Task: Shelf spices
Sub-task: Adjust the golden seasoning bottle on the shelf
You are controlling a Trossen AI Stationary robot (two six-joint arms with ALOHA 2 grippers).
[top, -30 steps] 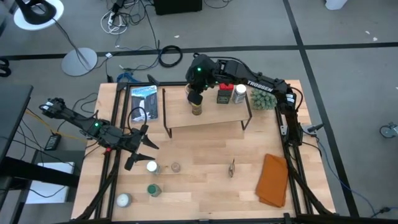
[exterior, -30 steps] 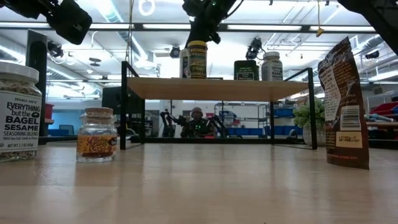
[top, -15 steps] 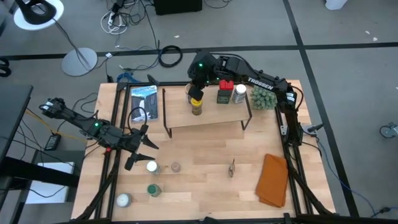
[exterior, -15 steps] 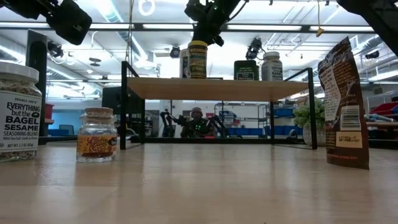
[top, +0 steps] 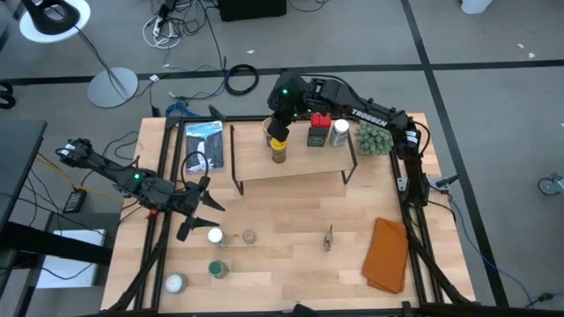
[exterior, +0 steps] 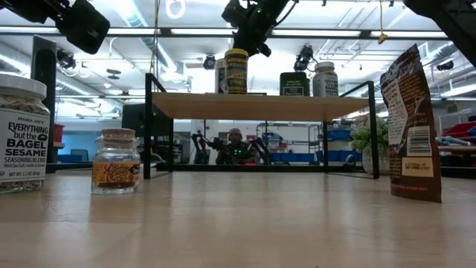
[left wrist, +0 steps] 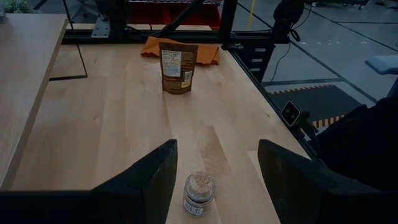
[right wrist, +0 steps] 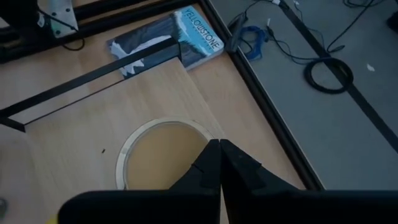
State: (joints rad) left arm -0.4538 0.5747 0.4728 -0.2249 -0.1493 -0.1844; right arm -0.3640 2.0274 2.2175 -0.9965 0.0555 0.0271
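Right gripper (top: 280,126) hangs just above the yellow-lidded jar (top: 278,146) on the shelf (top: 295,164), its fingers pressed together with nothing between them; the jar stands free and upright, so it looks delivered. Close behind it sits a tan-lidded jar (right wrist: 163,155), and further along the plank a dark tin (top: 317,135) and a white-capped jar (top: 338,131), grouped at the back edge, probably to leave the front free for more. Left gripper (top: 196,211) waits well above the tabletop (top: 291,255) with fingers partly open, aimed at a small cork-topped jar (left wrist: 199,193), likely the next pick. Also unshelved: the white-lidded jar (top: 214,236), a green-lidded one (top: 217,268), another white one (top: 174,283) and a brown pouch (left wrist: 176,67) standing upright, near the orange cloth (top: 386,255)
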